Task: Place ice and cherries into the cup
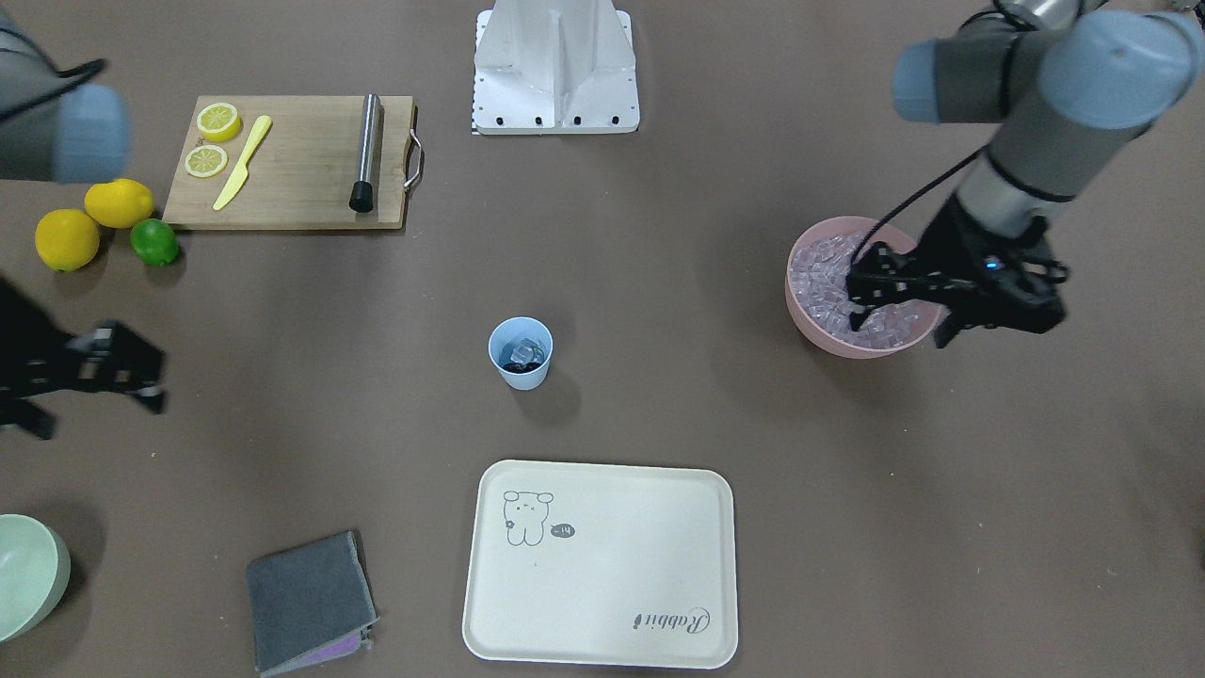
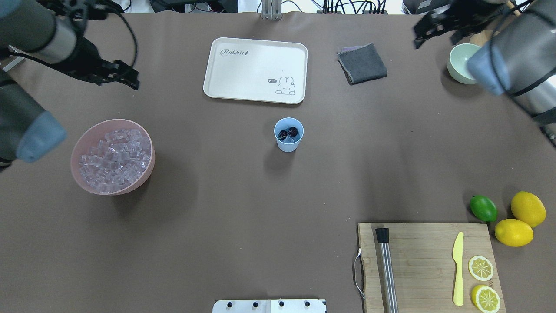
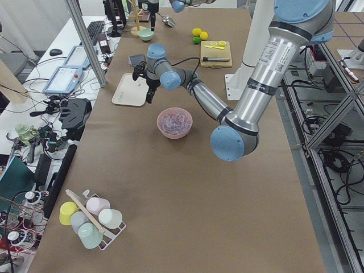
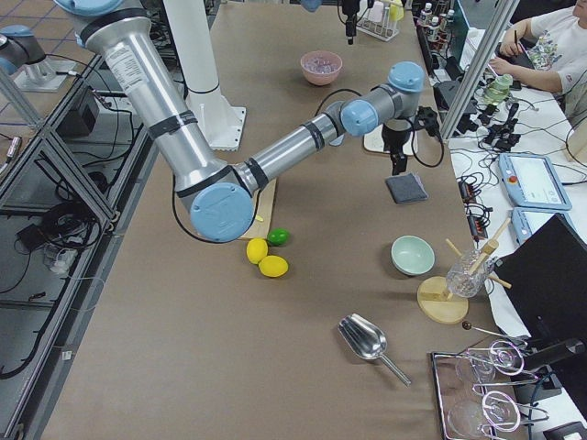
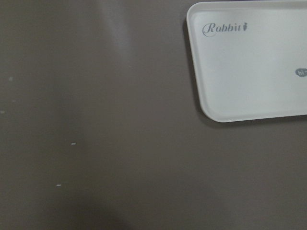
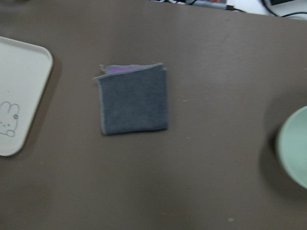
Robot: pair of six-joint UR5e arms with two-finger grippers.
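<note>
Two cherries sit in the cup, centre of counter; ice mostly in pink bowl, well apart. My left jaws and right jaws look spread, empty. Risk: cubes slip en route, or I clip the light cup over.

Overhead view, and the table is plain matte brown. Dead centre, the cup is light blue, the cherries inside glossy dark purple-red. Nine o'clock: a pink bowl, its ice clear and colourless. Twelve o'clock: a cream tray with a grey line-drawn rabbit and "Rabbit" in script. Between one and two, a dark grey cloth. Two o'clock, a pale green bowl. Four o'clock: yellow lemons and a green lime.
</note>
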